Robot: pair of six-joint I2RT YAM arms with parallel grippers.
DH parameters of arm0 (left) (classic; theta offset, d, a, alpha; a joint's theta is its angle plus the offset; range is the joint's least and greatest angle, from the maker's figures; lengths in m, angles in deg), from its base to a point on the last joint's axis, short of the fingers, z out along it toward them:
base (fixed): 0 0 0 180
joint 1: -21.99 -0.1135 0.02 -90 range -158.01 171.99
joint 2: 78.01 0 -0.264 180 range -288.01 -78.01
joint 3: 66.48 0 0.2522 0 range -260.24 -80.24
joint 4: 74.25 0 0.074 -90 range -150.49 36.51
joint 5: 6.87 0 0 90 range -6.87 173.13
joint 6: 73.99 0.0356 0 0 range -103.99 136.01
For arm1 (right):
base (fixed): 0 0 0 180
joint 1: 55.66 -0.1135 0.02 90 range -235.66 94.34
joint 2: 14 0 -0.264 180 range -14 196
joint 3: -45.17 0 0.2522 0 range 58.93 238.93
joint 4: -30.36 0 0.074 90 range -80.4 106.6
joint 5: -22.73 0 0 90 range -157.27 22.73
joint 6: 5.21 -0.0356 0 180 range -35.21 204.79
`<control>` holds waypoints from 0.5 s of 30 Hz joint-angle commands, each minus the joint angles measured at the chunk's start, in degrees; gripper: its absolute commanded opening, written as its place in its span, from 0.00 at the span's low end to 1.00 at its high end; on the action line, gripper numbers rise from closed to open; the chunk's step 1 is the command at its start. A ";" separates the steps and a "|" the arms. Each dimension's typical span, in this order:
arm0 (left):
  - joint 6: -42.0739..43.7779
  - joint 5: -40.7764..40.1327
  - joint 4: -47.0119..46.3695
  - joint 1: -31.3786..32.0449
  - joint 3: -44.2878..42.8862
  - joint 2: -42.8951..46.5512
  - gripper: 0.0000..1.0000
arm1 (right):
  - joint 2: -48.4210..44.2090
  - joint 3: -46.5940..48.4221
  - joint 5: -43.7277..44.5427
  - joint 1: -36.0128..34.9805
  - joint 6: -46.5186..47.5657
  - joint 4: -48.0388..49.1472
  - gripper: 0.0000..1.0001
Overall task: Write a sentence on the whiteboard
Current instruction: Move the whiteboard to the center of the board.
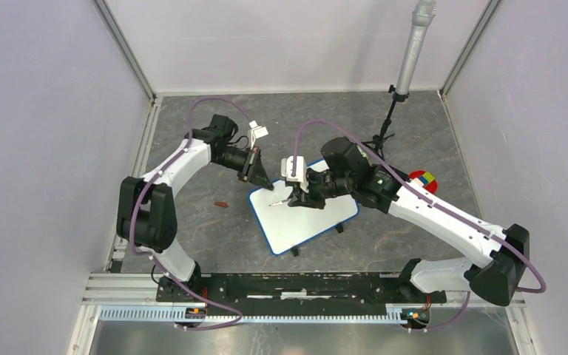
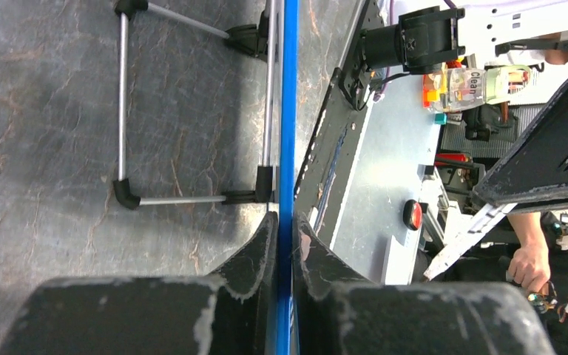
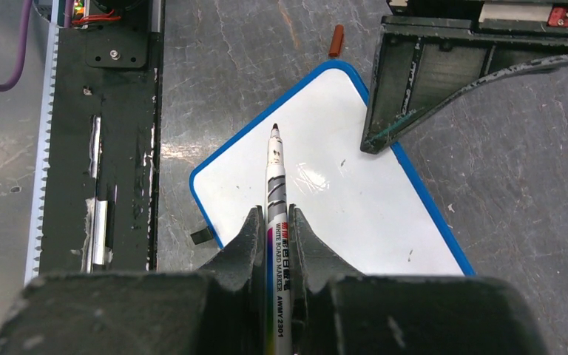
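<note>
Grey marbled table [image 1: 189,120] carries the whiteboard [image 1: 307,222], a brown cap [image 1: 221,203] and a colourful cube [image 1: 424,180].

1. The small rectangular whiteboard [image 3: 340,222] has a smooth, glossy white face that catches bright glare. Its thin blue frame looks like smooth plastic.
2. The thin silver stand rods [image 2: 122,96] under it are bare satin metal, joined by matt black plastic corner pieces.
3. The slim white marker [image 3: 276,185] has a smooth plastic barrel with a slight sheen and printed lettering.
4. The black fingers of the right gripper [image 3: 275,214] and the left gripper [image 2: 285,222] are matt and coarse, with edges scuffed pale.
5. The dark grey tabletop [image 1: 429,133] is matt, with stone-like veining.
6. The long silver rail [image 1: 303,314] is ribbed, brushed metal.
7. The white arm shells [image 1: 185,161] are smooth, semi-gloss plastic.
</note>
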 commanded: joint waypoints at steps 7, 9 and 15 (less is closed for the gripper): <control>5.20 -1.33 3.09 5.16 -3.28 -2.82 0.03 | -1.51 0.08 0.02 -0.14 0.90 -0.55 0.00; 6.87 -1.29 4.56 5.75 -4.00 -3.61 0.03 | -1.62 -0.24 0.02 -0.19 0.99 -0.83 0.00; 13.71 -0.72 11.94 6.07 -8.07 -6.44 0.03 | -2.19 -0.88 0.00 -0.20 1.17 -0.83 0.00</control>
